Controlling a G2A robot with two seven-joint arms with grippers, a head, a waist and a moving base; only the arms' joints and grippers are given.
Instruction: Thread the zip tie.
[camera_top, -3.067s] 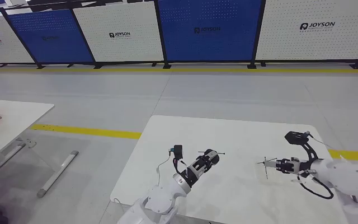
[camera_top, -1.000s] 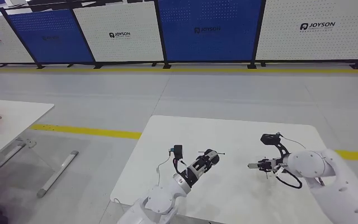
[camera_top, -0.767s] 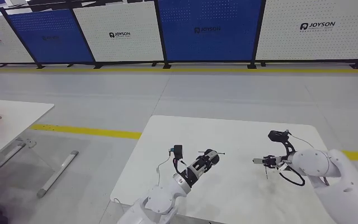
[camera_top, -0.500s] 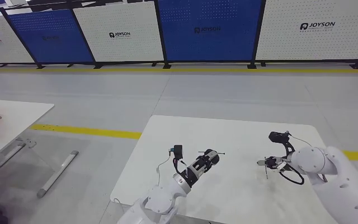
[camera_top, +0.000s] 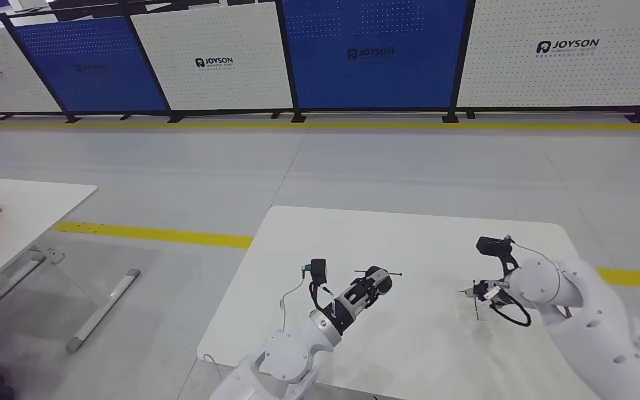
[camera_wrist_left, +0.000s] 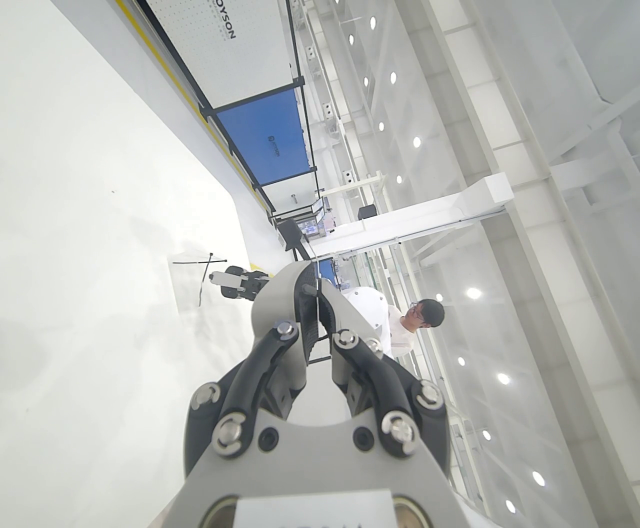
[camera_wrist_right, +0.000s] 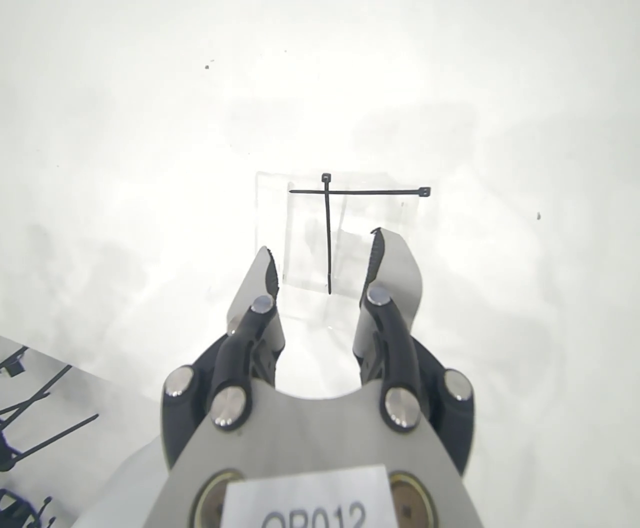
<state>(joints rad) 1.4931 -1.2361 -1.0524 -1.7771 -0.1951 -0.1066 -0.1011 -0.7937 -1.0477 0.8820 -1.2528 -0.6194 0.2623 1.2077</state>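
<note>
My left gripper (camera_wrist_left: 315, 280) is shut on a thin black zip tie (camera_wrist_left: 316, 305), held above the white table (camera_top: 420, 240). In the top view that left gripper (camera_top: 378, 277) sits just right of centre, and the tie's tip (camera_top: 393, 272) pokes out of it. Two more black zip ties lie crossed on a clear block (camera_wrist_right: 370, 210). One (camera_wrist_right: 375, 192) lies across the block and the other (camera_wrist_right: 327, 235) points its tail between my right gripper's fingers. The right gripper (camera_wrist_right: 322, 247) is open and stands just short of the block without touching the ties. The top view places it at the table's right (camera_top: 482, 291).
A grey floor (camera_wrist_right: 60, 360) with black rods of some equipment shows past the table's edge. The left wrist view shows the crossed ties (camera_wrist_left: 205, 265) and the right gripper (camera_wrist_left: 235, 286) farther off. The table's far and left edges border open floor.
The right gripper came down towards the crossed ties, and its wrist turned. The left arm and its zip tie stayed still.
</note>
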